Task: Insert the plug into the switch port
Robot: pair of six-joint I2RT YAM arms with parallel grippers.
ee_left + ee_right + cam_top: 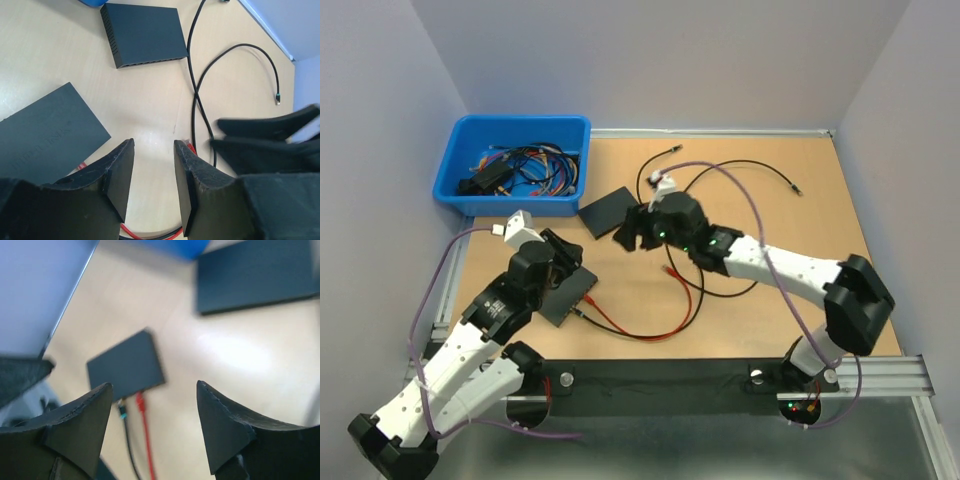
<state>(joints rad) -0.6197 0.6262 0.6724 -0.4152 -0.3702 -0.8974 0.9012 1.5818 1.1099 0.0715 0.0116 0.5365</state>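
Picking up the loose red plug (668, 270) looks like the step in hand: it lies on the surface (800, 230) just near of the right pincer (632, 235), which hovers by the far switch (605, 210) with its jaws wide apart and nothing between them. To do it well, that pincer should come down squarely over the plug's body, in line with the red cable (650, 335), leaving the tip free for a port. The left pincer (152, 145), partly open and holding nothing, hangs beside the near switch (568, 295) and could steady it.
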